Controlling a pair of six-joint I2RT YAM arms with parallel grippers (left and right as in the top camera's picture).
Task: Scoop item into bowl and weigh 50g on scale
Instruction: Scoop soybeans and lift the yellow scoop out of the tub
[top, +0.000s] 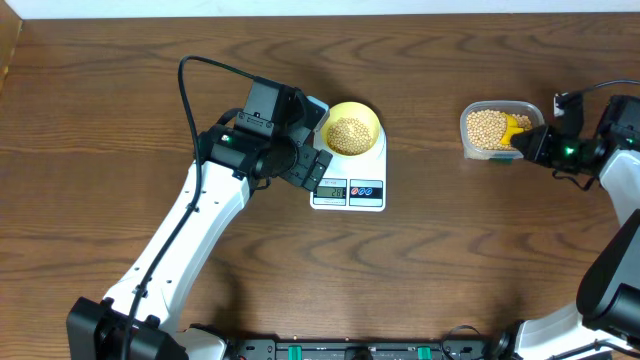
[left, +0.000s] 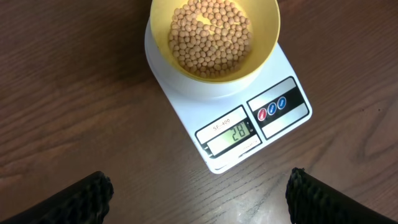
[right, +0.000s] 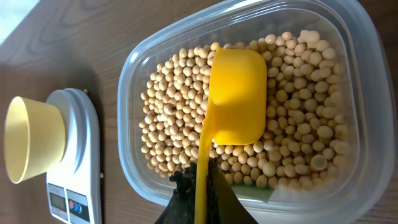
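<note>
The left hand (left: 199, 198) hovers over the brown wooden tabletop (left: 68, 93), its two black ridged fingers (left: 87, 194) spread wide apart with nothing between them. Just ahead of this hand stands the white rectangular digital kitchen scale (left: 264, 90), turned at an angle, its grey display (left: 230, 134) and three round buttons nearest the fingers. The display appears to read 28. On the platform at the far end of the scale, further from the hand, sits the small round pale yellow bowl (left: 268, 46), holding a shallow heap of small round tan beans (left: 211, 37) that covers most of its floor.

The right hand (right: 200, 198) is well apart from the scale, off to the other side of the tabletop. Its fingers are together, clamped on the thin handle of the bright yellow plastic scoop (right: 236, 93). The handle runs straight out from the fingers, and the scoop's head lies on the beans directly in front of the hand, inside the clear rounded-rectangular plastic tub (right: 368, 74). The tub holds a thick layer of the same beans around the scoop's head. From this hand the scale and bowl show off to one side, beyond the tub's wall and not touching it.
</note>
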